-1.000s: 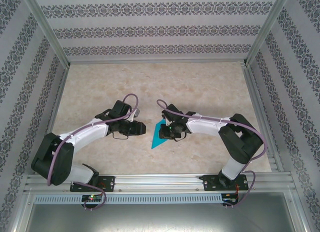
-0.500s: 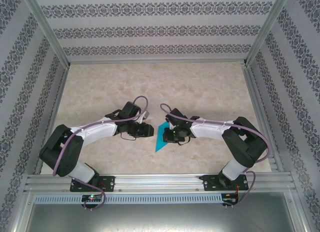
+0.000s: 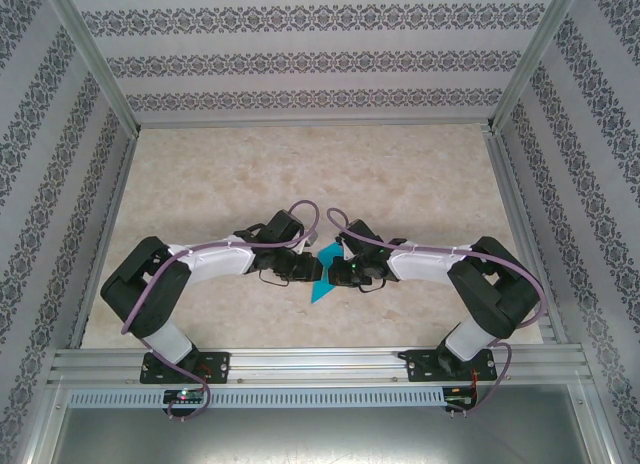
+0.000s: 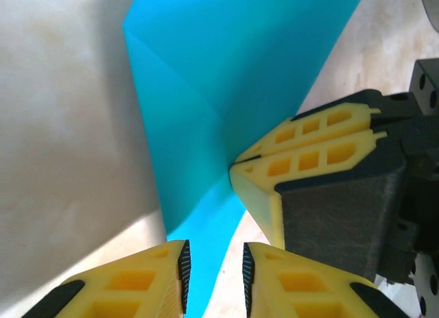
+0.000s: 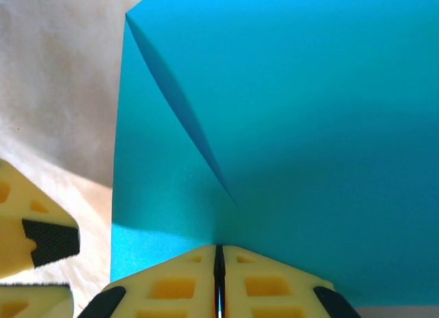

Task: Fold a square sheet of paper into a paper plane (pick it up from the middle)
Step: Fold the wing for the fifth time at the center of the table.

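Square sheet of paper [image 3: 320, 284], partly folded with a diagonal crease showing, is held over the table [image 3: 300, 164], midway between its side edges and nearer the near edge. It is pinched by the nearly closed right gripper [image 5: 219, 249]. The left gripper [image 4: 214, 253] is set at the middle of the sheet's left side, jaws narrowly apart (no grip made yet). A two-handed creasing step is judged in hand; next, closure squarely on that side is called for.
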Robot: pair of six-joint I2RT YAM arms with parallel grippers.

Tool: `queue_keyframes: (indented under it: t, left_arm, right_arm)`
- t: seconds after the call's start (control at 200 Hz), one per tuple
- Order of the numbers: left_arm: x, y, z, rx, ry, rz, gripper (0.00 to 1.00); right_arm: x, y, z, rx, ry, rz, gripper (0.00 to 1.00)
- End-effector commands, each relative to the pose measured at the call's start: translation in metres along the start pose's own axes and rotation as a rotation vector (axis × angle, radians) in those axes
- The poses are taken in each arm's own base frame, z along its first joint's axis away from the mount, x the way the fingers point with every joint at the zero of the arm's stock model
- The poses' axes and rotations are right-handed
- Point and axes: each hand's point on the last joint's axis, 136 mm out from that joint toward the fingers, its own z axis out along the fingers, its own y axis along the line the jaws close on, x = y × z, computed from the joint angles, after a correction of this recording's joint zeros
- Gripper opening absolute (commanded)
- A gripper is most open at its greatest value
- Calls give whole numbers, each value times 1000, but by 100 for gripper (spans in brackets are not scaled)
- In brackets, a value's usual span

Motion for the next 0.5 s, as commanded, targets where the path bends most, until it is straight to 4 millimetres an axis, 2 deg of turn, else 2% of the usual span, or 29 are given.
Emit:
queue_keyframes:
  t: [0.0,0.195,0.35,0.495]
  left_arm:
    - [-11,2,5,-35,-36,7,31]
    - [-14,16,4,-116,-54,2,37]
    - [-18,0,13,-7,-65,-14,38]
    - [-20,-2,18,17,-56,-33,38]
  right_arm:
    - [6,-16,1,41,11,17,11]
    - [3,-18,-1,37,4,21,10]
    - [0,-19,-2,30,-7,27,10]
    - [-2,-19,-3,27,-14,32,10]
